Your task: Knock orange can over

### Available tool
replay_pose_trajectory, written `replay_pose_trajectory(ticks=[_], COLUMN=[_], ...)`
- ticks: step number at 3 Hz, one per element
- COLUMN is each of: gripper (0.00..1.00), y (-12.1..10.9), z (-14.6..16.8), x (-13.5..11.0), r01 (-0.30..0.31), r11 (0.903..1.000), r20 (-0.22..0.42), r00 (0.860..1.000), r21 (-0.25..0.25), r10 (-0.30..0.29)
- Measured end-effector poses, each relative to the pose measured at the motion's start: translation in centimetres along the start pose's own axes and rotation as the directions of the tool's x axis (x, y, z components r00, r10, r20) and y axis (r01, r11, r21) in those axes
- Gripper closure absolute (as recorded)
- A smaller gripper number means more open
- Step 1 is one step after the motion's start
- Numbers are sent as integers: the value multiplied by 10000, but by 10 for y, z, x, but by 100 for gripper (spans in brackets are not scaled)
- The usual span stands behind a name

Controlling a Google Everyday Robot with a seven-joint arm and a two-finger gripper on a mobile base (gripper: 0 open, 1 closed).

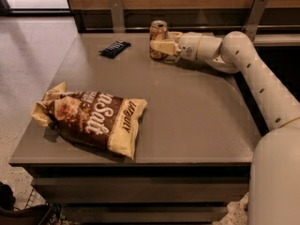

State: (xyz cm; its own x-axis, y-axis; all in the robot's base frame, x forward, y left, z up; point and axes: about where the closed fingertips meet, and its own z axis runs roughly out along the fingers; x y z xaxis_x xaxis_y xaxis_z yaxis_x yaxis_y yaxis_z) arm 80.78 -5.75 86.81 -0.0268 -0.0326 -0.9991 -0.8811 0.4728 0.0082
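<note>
The orange can [158,31] stands upright near the far edge of the grey table [197,116], its silver top and pull tab showing. My gripper [162,46] reaches in from the right at the end of the white arm [243,55]. It lies against the can's lower half and covers part of it. The can looks upright or only slightly leaned.
A large brown and cream chip bag [91,121] lies at the front left of the table. A dark snack bar [115,48] lies at the far left, left of the can. A wooden wall with metal brackets [117,13] runs behind the table. My white base [276,182] is at the right.
</note>
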Motion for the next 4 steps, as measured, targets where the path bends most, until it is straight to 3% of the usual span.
replay_pose_trajectory(ticks=[1, 2, 3, 4], gripper=[100, 100, 100, 100], y=[2, 9, 16, 25], z=[2, -12, -32, -42], x=[-2, -24, -46, -57], r01=[-21, 277, 625, 1032], r11=[10000, 9994, 9964, 9920], r20=[-102, -1055, -2176, -3415], r00=[9999, 9941, 9748, 9371], r21=[-39, 197, 581, 727], r10=[21, -255, -485, -725])
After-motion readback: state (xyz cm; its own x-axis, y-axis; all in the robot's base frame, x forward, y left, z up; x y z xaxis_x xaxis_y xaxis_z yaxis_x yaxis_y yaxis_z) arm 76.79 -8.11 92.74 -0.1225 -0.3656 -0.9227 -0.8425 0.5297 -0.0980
